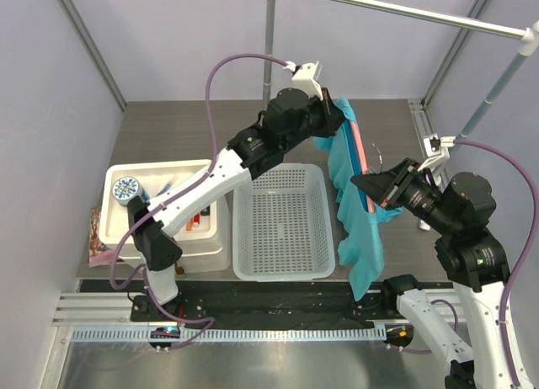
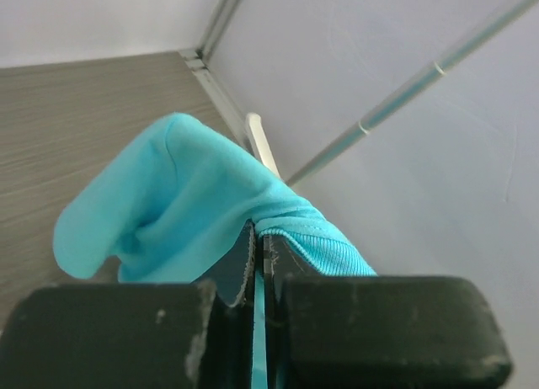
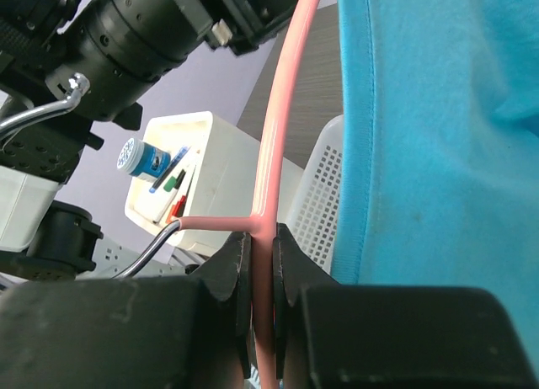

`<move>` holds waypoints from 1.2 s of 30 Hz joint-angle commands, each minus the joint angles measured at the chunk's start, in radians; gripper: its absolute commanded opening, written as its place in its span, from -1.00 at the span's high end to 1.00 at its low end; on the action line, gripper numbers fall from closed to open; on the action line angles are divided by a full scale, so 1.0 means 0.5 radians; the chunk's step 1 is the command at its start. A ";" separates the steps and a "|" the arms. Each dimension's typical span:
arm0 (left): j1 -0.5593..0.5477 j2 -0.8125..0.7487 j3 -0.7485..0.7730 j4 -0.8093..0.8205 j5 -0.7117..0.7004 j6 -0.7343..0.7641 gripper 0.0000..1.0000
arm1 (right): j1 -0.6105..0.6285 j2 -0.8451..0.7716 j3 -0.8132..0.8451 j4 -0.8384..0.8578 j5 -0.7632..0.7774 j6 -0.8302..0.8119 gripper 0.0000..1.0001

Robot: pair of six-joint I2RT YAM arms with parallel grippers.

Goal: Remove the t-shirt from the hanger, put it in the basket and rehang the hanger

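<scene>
Small turquoise-blue cloth t-shirt (image 1: pixel 360 229) hung in the air above the grey bench (image 1: pixel 185 132), just right of the white perforated plastic basket (image 1: pixel 244 237), draped over the thin salmon-pink hanger (image 3: pixel 274 136). Right end effector (image 3: pixel 261 246) was clamped on the hanger where its silver wire hook joins, likely to hold it steady. Left end effector (image 2: pixel 259 246) was pinched tight on the shirt's ribbed edge at the far end, probably to pull it off. No readable writing or brands anywhere.
</scene>
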 commanded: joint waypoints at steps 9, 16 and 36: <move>0.349 0.450 0.687 -0.132 -0.591 -0.297 1.00 | 0.045 -0.105 -0.021 0.023 -0.182 -0.143 0.98; 0.423 0.629 0.835 -0.295 -0.465 -0.279 1.00 | 0.098 -0.071 0.108 0.026 -0.238 -0.174 0.98; 0.442 0.484 0.491 -0.203 -0.001 -0.297 1.00 | 0.098 -0.056 0.249 0.241 0.082 -0.006 0.98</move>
